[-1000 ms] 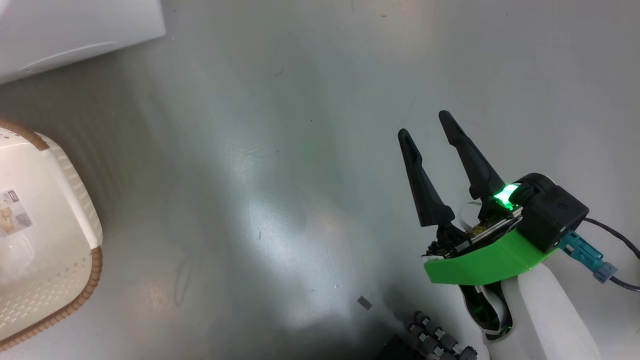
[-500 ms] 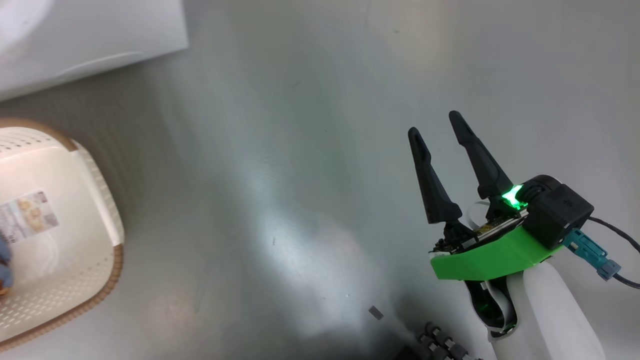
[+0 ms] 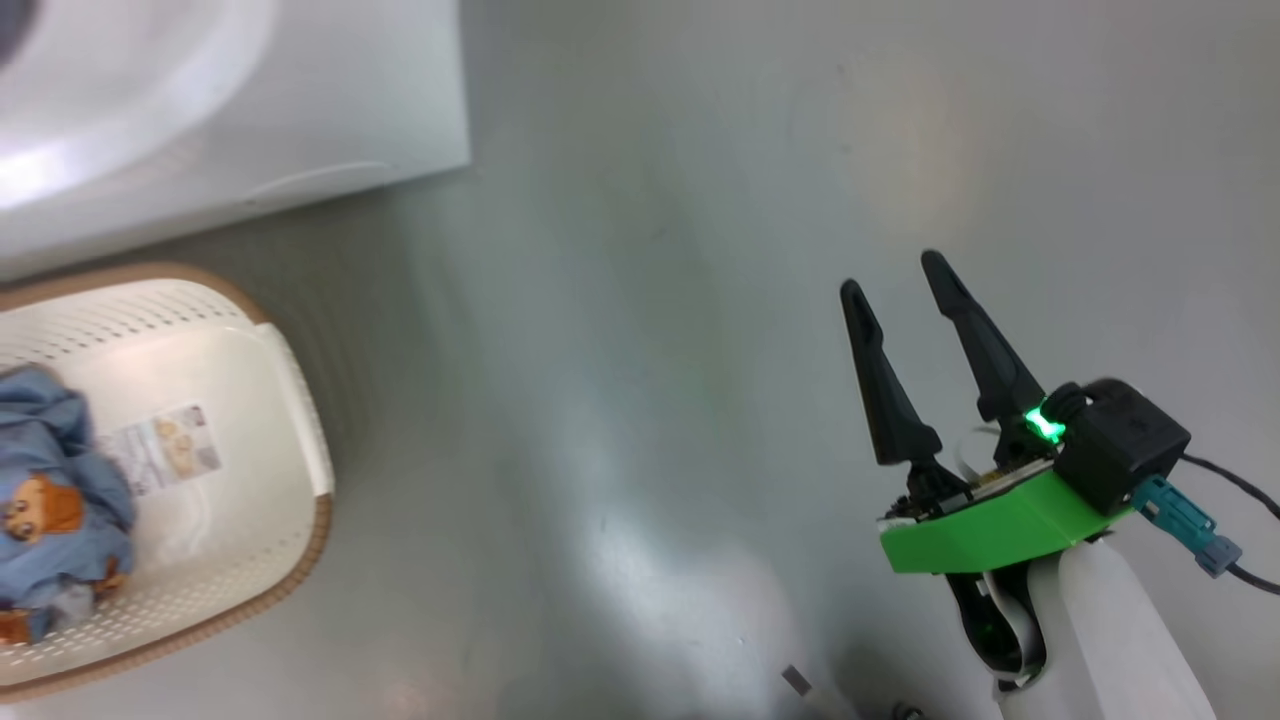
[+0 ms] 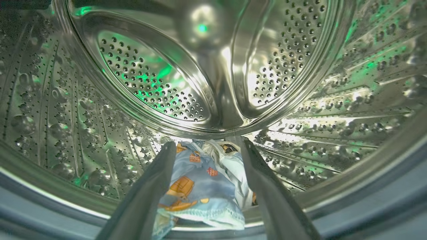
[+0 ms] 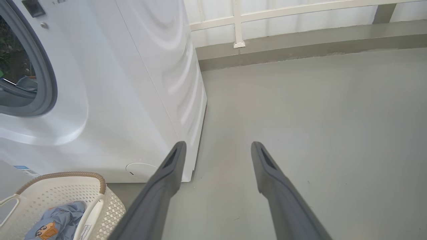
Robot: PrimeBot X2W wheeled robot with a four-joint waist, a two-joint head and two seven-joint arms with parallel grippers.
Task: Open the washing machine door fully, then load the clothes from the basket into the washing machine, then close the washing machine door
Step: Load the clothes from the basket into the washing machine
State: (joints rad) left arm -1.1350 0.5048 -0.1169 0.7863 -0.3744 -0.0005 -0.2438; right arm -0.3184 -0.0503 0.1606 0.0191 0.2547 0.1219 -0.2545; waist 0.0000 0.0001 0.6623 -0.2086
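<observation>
My left gripper [image 4: 208, 143] is inside the steel drum [image 4: 150, 76] of the washing machine [image 5: 133, 83], open. A light blue piece of the clothes [image 4: 200, 190] lies on the drum floor between its fingers. Another blue bundle of clothes [image 3: 50, 490] lies in the cream basket [image 3: 300, 440], which stands on the floor in front of the machine [image 3: 200, 120]; the right wrist view shows the same basket [image 5: 66, 190] and bundle [image 5: 53, 223]. My right gripper [image 3: 893, 275] hangs open and holds nothing over bare floor, right of the machine [image 5: 218, 145]. The washing machine door is out of view.
Grey floor [image 3: 650, 350] stretches right of the machine to a low kerb and white railing [image 5: 240, 23]. The grey gasket [image 5: 50, 83] rings the machine's opening. A small round flap [image 5: 141, 170] sits low on its front.
The head camera has swung, so the machine and basket have slid further into the picture and the blue bundle in the basket has come into sight. The right gripper stays open.
</observation>
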